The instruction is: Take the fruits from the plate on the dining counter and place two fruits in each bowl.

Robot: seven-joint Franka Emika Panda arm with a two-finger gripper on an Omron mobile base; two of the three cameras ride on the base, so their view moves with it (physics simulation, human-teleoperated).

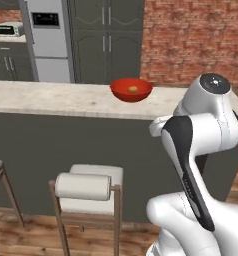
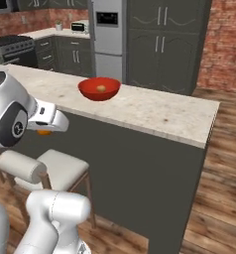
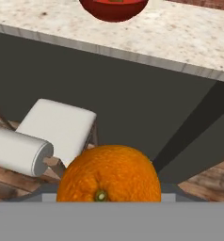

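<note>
Dining worktop [image 1: 66, 100] of beige speckled stone runs across above a dark front, with a white-cushioned stool [image 1: 88, 187] below its near edge. Red bowl [image 1: 131, 89] sits near the worktop's far edge, one small tan fruit [image 1: 133, 89] inside. Jaws [image 3: 109, 200] grip an orange [image 3: 109, 174], held out in front of the worktop's dark front.

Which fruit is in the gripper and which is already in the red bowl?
The big orange is in the gripper, off the counter. The smaller peach-tan fruit lies inside the red bowl.
</note>
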